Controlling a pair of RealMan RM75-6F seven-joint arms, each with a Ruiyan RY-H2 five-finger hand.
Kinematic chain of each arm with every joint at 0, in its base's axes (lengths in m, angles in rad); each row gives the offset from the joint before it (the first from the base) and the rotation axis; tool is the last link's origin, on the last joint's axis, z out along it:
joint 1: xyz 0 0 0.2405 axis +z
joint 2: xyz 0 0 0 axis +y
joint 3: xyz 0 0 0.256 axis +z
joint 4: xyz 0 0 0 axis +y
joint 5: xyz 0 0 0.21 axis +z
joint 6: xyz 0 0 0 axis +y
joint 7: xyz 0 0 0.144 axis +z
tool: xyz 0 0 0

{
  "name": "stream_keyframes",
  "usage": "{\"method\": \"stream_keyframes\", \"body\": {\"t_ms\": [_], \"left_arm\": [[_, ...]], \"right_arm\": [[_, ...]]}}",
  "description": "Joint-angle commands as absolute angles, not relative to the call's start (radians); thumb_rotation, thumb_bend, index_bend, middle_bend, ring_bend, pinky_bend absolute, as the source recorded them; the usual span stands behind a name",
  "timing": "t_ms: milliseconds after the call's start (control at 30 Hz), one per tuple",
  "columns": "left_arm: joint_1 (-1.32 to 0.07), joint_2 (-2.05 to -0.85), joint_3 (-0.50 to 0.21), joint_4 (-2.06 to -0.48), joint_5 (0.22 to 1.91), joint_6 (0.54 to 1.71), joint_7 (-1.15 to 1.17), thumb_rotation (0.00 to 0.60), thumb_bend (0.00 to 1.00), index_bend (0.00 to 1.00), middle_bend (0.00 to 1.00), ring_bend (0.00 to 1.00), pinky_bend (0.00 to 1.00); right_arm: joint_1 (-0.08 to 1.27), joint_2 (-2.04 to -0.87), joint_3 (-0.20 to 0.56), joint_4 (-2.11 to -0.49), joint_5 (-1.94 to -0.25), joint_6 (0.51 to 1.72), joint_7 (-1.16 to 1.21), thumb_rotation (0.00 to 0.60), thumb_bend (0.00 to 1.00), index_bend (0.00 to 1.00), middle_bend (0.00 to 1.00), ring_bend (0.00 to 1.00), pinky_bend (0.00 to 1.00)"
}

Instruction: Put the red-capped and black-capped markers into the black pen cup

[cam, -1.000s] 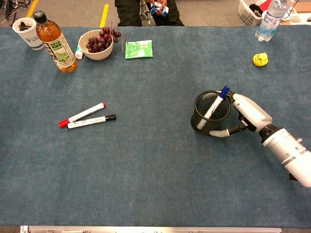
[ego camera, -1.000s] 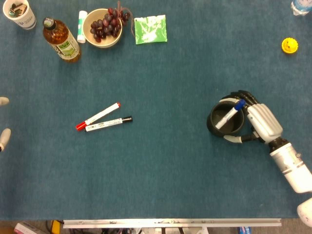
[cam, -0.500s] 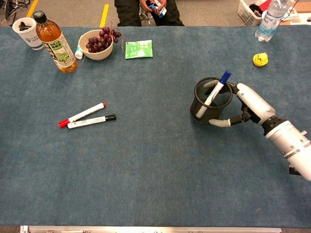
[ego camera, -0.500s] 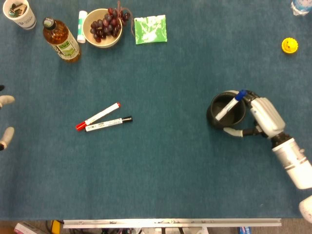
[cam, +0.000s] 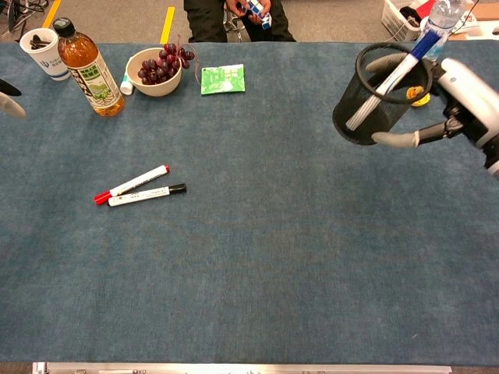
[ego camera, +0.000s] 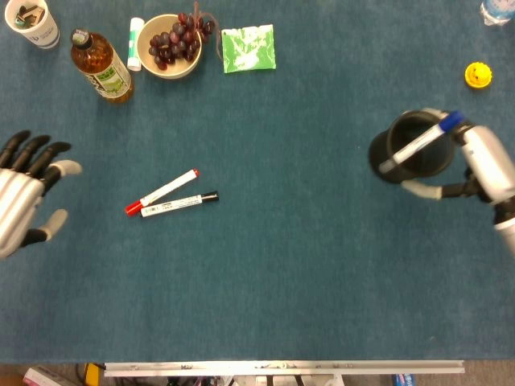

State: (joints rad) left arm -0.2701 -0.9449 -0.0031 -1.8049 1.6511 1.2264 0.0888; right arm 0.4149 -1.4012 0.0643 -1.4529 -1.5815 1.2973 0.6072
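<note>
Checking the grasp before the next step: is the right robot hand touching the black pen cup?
Touching. In the chest view, the right robot hand holds the black pen cup, with one finger against its outer side near the bottom and another hooked over its rim.

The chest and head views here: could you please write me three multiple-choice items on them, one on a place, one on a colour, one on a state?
1. Where do the red-capped marker and black-capped marker lie?
A. On the table, side by side
B. In the bowl of grapes
C. In the left hand

2. What colour is the cap of the marker in the black pen cup?
A. Green
B. Blue
C. Yellow

3. What is the right hand doing?
A. Resting flat on the table
B. Gripping the bottle
C. Holding the pen cup

Answers: 1 A, both lie on the blue cloth, left of centre. 2 B, the blue-capped marker sticks out of the cup. 3 C, its fingers wrap the cup; the left hand is empty, fingers apart.
</note>
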Motion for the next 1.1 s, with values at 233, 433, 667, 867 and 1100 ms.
{"method": "stream_keyframes", "body": {"t_ms": [233, 433, 667, 867, 1100], "left_arm": [[-0.350, -1.030, -0.006, -1.716, 1.601, 1.104, 0.054, 0.600, 0.30, 0.32, 0.18, 0.12, 0.09], [-0.375, -1.082, 0.003, -1.672, 1.561, 1.047, 0.073, 0.600, 0.30, 0.32, 0.18, 0.12, 0.09], [-0.392, -1.145, 0.005, -1.619, 1.534, 1.024, 0.075, 0.600, 0.23, 0.30, 0.18, 0.14, 0.09], [-0.409, -1.217, 0.014, -1.554, 1.522, 1.000, 0.068, 0.600, 0.23, 0.27, 0.18, 0.14, 0.09], [-0.411, -1.304, 0.013, -1.486, 1.501, 1.007, 0.047, 0.600, 0.23, 0.23, 0.18, 0.14, 0.09]], "right_arm": [[0.379, -1.260, 0.087, -1.580, -1.552, 1.336, 0.605, 0.600, 0.36, 0.44, 0.43, 0.28, 0.22], [0.367, -1.247, 0.084, -1.581, -1.552, 1.343, 0.626, 0.600, 0.36, 0.44, 0.43, 0.28, 0.22], [0.363, -1.244, 0.083, -1.582, -1.558, 1.347, 0.631, 0.600, 0.36, 0.44, 0.43, 0.28, 0.22], [0.351, -1.238, 0.080, -1.584, -1.558, 1.356, 0.635, 0.600, 0.36, 0.44, 0.43, 0.28, 0.22], [0.341, -1.233, 0.081, -1.588, -1.558, 1.365, 0.639, 0.600, 0.36, 0.44, 0.43, 0.28, 0.22]]}}
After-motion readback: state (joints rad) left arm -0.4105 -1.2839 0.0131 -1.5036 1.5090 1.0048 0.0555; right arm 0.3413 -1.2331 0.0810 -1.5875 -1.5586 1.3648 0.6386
